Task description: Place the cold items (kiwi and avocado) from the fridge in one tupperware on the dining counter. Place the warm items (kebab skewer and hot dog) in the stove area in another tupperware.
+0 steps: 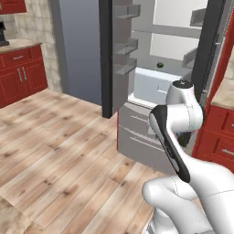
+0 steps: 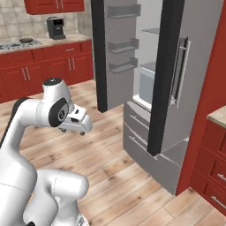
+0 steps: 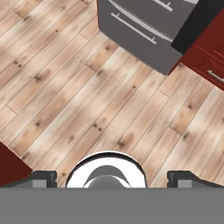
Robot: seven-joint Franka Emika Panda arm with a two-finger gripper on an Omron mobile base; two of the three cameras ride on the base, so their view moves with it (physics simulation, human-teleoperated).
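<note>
The fridge (image 1: 151, 87) stands open ahead of me. A small dark green round fruit (image 1: 160, 65) sits on a shelf inside it; I cannot tell whether it is the kiwi or the avocado. My gripper (image 2: 73, 131) hangs from the folded arm well short of the fridge and points down at the wooden floor. Its fingertips (image 3: 43, 177) stand wide apart in the hand view, open with nothing between them. The tupperware, the kebab skewer and the hot dog are out of view.
The fridge's left door (image 1: 107, 55) and right door (image 2: 165, 75) swing out toward me. Grey freezer drawers (image 3: 140, 30) sit below. Red cabinets (image 1: 20, 73) line the left wall and another red cabinet (image 2: 212, 163) flanks the fridge. A stove (image 2: 17, 43) and a coffee machine (image 2: 56, 27) stand on the far counter.
</note>
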